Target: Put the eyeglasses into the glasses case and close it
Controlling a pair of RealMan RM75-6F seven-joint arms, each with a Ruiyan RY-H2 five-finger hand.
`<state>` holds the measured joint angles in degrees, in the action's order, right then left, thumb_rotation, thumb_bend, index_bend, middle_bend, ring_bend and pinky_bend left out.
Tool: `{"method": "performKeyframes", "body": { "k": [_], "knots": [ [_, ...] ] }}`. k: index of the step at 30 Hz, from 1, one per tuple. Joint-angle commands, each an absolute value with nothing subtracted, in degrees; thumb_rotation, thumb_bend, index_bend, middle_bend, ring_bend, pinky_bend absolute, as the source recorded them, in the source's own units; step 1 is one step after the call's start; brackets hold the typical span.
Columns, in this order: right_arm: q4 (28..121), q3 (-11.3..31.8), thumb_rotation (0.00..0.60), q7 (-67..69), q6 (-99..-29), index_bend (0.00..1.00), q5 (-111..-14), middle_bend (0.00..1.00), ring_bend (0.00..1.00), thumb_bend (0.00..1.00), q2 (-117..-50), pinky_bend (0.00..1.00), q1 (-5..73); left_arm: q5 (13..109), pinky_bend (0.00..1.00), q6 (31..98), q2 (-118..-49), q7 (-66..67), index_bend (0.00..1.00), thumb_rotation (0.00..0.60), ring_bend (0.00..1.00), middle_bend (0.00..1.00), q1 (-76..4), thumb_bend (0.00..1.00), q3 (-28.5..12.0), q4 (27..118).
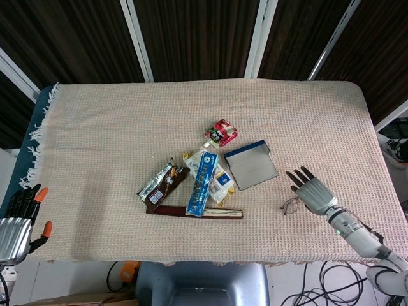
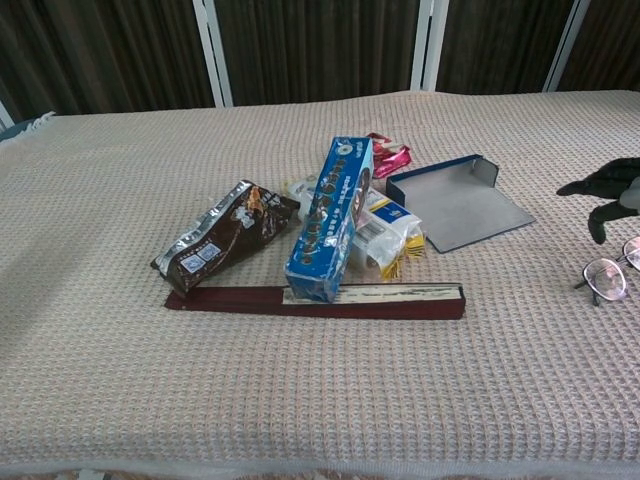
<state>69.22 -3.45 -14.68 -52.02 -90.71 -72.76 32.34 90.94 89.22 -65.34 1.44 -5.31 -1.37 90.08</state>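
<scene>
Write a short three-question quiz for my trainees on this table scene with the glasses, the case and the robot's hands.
1. True or false: the eyeglasses already lie inside the glasses case.
2. Which hand is nearer the eyeglasses?
3. The case is: A open, B closed.

Key
1. False; they lie on the cloth, apart from the case.
2. The right hand, fingers spread above them; the left hand is over the table's edge.
3. A.
</scene>
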Motion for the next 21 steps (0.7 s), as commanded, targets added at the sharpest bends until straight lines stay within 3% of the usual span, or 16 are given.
{"method": "performKeyframes", "body": {
  "k": [1, 21],
  "knots": [
    [67.2, -3.6, 0.6, -14.0, -52.7, 0.58, -91.8, 0.0, 0.0, 0.44, -74.4, 0.0, 32.9, 90.8, 0.02, 89.3, -65.3, 1.3, 0.0, 0.6, 0.0, 0.0, -5.2, 0.44, -1.4, 90.1],
    [65.0, -4.4, 0.6, -13.6, -52.2, 0.65, -92.5, 0.02, 0.0, 0.48, -75.8, 0.0, 33.8, 90.8, 0.02, 88.9, -65.2, 1.6, 0.0, 0.6, 0.0, 0.0, -5.3, 0.44, -1.5, 90.3]
  ]
}}
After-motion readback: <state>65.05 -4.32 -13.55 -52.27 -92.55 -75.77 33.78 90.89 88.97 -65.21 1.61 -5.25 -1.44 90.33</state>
